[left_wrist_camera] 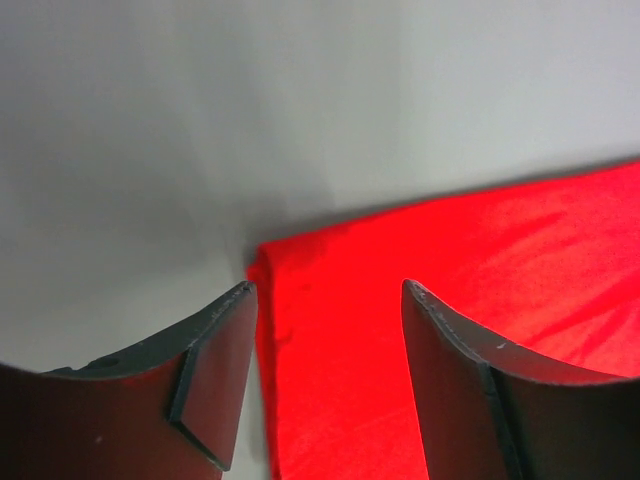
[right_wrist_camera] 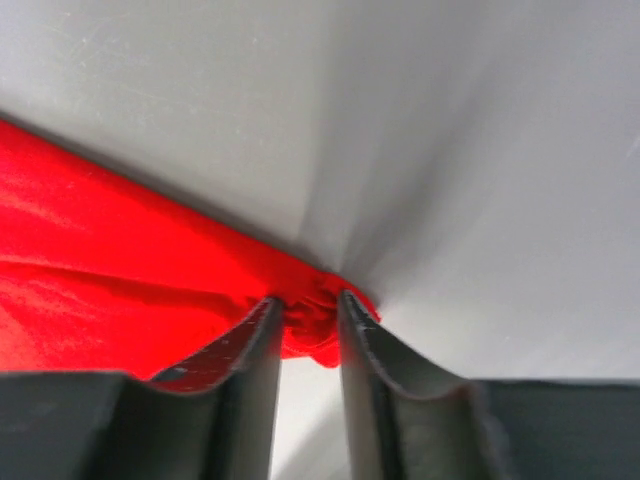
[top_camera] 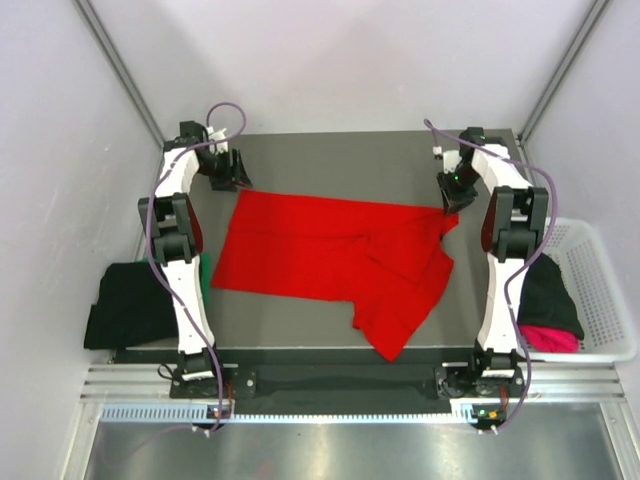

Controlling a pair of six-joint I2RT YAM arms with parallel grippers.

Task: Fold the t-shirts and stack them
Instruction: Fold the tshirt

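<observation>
A bright red t-shirt (top_camera: 330,260) lies spread across the dark table (top_camera: 340,155), with a folded part reaching toward the front right. My left gripper (top_camera: 232,176) hovers open at its far left corner; in the left wrist view that corner (left_wrist_camera: 300,270) lies between the spread fingertips of the left gripper (left_wrist_camera: 327,285). At the far right corner sits my right gripper (top_camera: 452,200). In the right wrist view the right gripper (right_wrist_camera: 308,297) has its jaws a little apart, with a bunched wad of the red t-shirt (right_wrist_camera: 100,250) between the tips.
A black t-shirt (top_camera: 125,305) lies off the table's left edge, with a sliver of a green one (top_camera: 205,275) beside the left arm. A white mesh basket (top_camera: 600,300) at the right holds a black t-shirt (top_camera: 550,290) and a magenta-pink one (top_camera: 548,338).
</observation>
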